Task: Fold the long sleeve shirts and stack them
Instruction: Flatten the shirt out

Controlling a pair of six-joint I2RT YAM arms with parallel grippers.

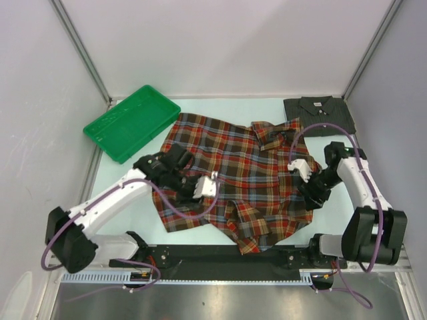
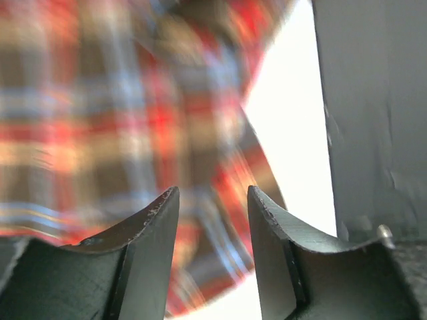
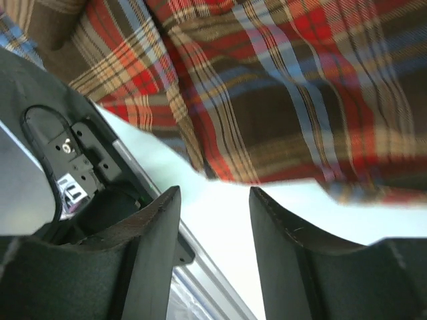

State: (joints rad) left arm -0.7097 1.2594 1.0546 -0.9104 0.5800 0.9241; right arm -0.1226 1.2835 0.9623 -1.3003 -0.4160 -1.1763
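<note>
Left gripper (image 2: 212, 193) and right gripper (image 3: 213, 193) — both released, empty — at the plaid shirt (image 1: 227, 167).

Centre: spread-out shirt (image 1: 233, 167) lies on the table (image 1: 213, 108), reaching toward the near edge.
Far right: folded shirt (image 1: 319, 115), just beside the spread-out shirt's collar.
Far left: tray (image 1: 131, 123), just beside that shirt's far left corner.
Left gripper (image 1: 212, 183): over the shirt's left half.
Right gripper (image 1: 297, 167): over its right edge.
</note>
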